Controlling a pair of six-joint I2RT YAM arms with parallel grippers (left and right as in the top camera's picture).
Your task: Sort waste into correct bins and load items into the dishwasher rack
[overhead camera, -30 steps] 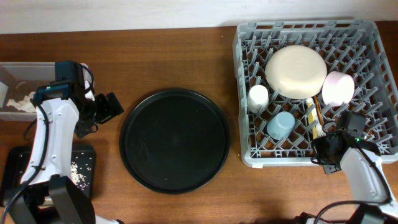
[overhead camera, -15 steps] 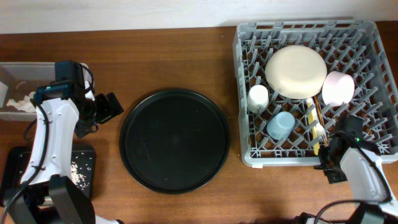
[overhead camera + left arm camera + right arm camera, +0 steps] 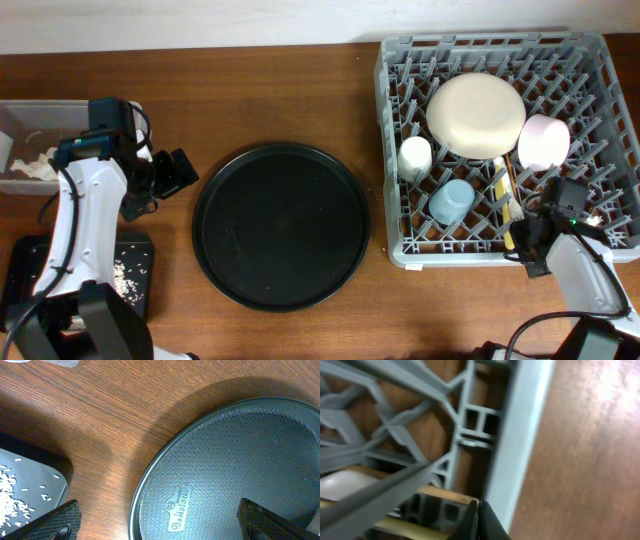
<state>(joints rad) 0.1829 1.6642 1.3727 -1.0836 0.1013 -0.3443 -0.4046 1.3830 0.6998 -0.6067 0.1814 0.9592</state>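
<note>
Brown wooden table (image 3: 280,90) runs under everything. Nearest you on the left, the shallow black tray (image 3: 30,275) holds loose rice grains (image 3: 128,272). On your right, the right gripper (image 3: 528,248) is at the near wall of the dishwasher rack (image 3: 400,60), its fingers pressed together with nothing visible between them. Your left gripper (image 3: 172,172) hangs spread wide beside the round black tray (image 3: 280,225). Farther back, tissues (image 3: 35,165) lie in the clear tub (image 3: 20,115), and the rack holds the light blue cup (image 3: 450,200), small cream cup (image 3: 414,156), pinkish bowl (image 3: 543,140) and cream plate (image 3: 475,113).

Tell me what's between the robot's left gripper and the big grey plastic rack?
A large round black tray lies between the left gripper and the square grey plastic lattice rack. The overhead view shows it.
</note>
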